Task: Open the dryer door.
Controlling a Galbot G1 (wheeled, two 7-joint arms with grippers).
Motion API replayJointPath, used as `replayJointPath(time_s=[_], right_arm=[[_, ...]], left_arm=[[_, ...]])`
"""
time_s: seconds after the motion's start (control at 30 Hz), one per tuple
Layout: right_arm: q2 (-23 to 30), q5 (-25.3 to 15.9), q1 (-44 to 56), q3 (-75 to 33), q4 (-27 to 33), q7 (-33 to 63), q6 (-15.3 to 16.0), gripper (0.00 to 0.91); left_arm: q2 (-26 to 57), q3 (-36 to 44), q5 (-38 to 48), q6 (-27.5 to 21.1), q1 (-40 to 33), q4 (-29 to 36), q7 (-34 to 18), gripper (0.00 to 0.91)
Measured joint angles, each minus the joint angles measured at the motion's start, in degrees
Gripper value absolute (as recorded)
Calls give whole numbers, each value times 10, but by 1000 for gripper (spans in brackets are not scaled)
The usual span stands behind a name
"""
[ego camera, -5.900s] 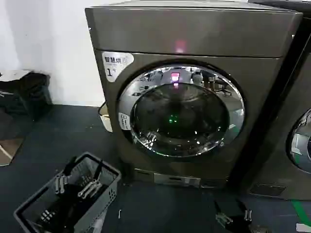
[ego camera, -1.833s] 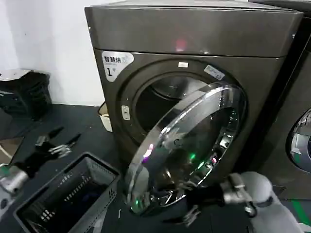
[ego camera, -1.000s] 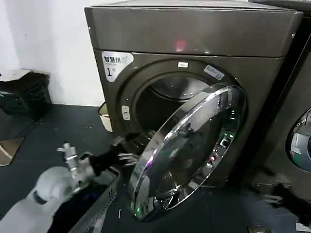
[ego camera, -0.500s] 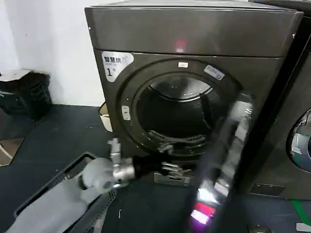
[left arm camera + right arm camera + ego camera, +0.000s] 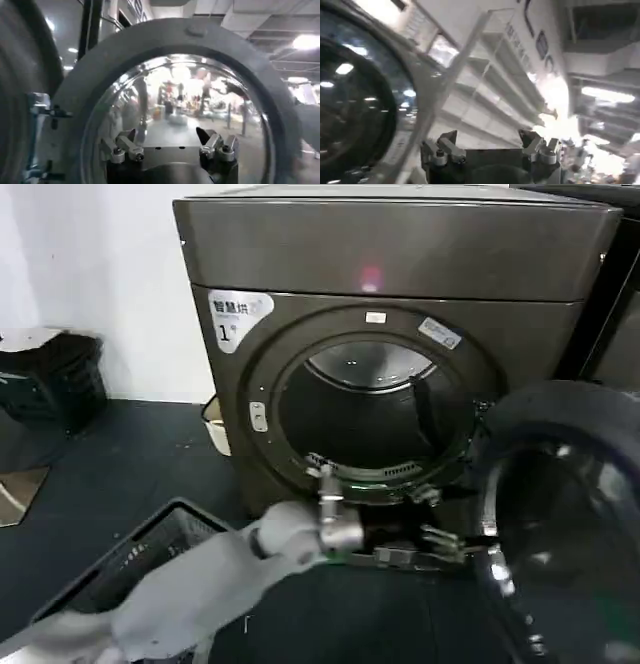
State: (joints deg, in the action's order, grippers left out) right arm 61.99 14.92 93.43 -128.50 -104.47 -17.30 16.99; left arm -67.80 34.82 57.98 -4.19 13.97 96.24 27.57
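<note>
Dark flooring runs under everything, with a white wall behind. Nearest, the left arm reaches across low, and the left gripper [image 5: 432,546] sits with its fingers spread apart and nothing between them, seen likewise in the left wrist view [image 5: 169,150]. Just beyond its tips, to its right, the dryer door [image 5: 560,524] stands swung wide, its inner face and dark glass turned toward the camera, hinge side by the cabinet. Behind the gripper the dryer [image 5: 400,344] shows a bare drum mouth, pink light lit. The right gripper [image 5: 489,150] is open and empty too. The opening looks essentially done; the left arm is nearer for any last push outward.
</note>
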Motion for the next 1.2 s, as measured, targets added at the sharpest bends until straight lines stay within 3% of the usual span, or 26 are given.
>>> replayJointPath(time_s=[0.2,0.57,1.2], right_arm=[[-7,0,18,-54,13,4,17,907],[-8,0,31,-98,28,-3,9,907],[-7,-4,29,-103,41,-6,1,907]], left_arm=[[-53,33,-7,15,-23,-45,-13,907],[-136,65,-65,37,-52,-121,-55,907],[-197,89,-130,91,-69,-184,-111,907]])
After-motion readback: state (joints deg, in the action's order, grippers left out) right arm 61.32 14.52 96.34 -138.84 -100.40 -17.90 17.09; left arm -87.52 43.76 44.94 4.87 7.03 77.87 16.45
